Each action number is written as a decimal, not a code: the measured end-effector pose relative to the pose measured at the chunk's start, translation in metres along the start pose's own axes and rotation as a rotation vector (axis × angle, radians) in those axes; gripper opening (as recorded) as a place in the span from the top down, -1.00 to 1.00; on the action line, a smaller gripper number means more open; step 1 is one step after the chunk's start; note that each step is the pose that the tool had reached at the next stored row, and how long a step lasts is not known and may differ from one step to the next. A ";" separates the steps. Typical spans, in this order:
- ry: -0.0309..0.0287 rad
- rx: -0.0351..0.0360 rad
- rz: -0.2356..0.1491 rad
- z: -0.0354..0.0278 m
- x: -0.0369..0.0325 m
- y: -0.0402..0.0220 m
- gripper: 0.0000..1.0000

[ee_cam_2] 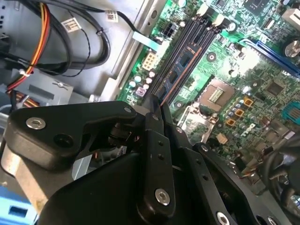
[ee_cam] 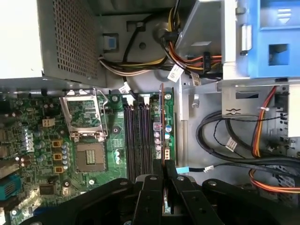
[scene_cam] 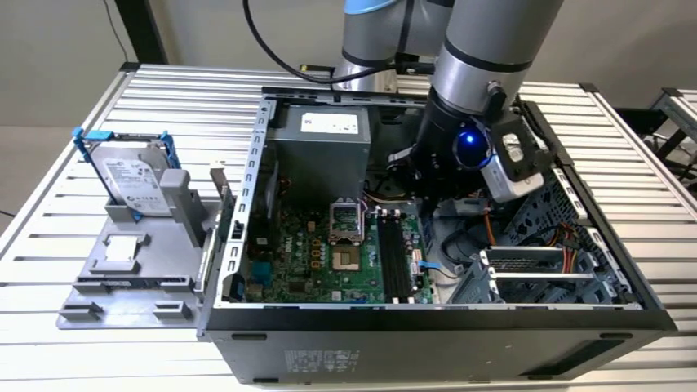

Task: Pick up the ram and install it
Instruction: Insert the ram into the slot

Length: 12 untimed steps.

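Second wrist view: gripper [ee_cam_2: 157, 110] clamps ram [ee_cam_2: 176, 75] | exterior view: motherboard [scene_cam: 326, 253]

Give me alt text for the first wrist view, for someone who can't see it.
The hand holds the ram edge-on above the black slots of a green motherboard, inside an open computer case with bundled cables.

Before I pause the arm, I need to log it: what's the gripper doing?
Gripper: shut on the ram, holding it on edge above the motherboard slots.
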<state>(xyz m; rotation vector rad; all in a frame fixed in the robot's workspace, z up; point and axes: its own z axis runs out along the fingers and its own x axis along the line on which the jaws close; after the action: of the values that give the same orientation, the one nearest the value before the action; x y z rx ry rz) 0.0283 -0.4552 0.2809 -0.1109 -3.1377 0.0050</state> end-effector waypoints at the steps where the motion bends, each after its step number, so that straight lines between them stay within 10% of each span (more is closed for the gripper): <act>1: 0.0000 0.0002 0.000 0.0018 0.0000 -0.0004 1.00; 12: -0.0017 0.0137 0.000 0.0131 -0.0003 -0.0046 1.00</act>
<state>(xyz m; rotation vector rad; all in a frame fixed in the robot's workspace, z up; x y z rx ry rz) 0.0282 -0.4599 0.2678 -0.1109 -3.1388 0.0265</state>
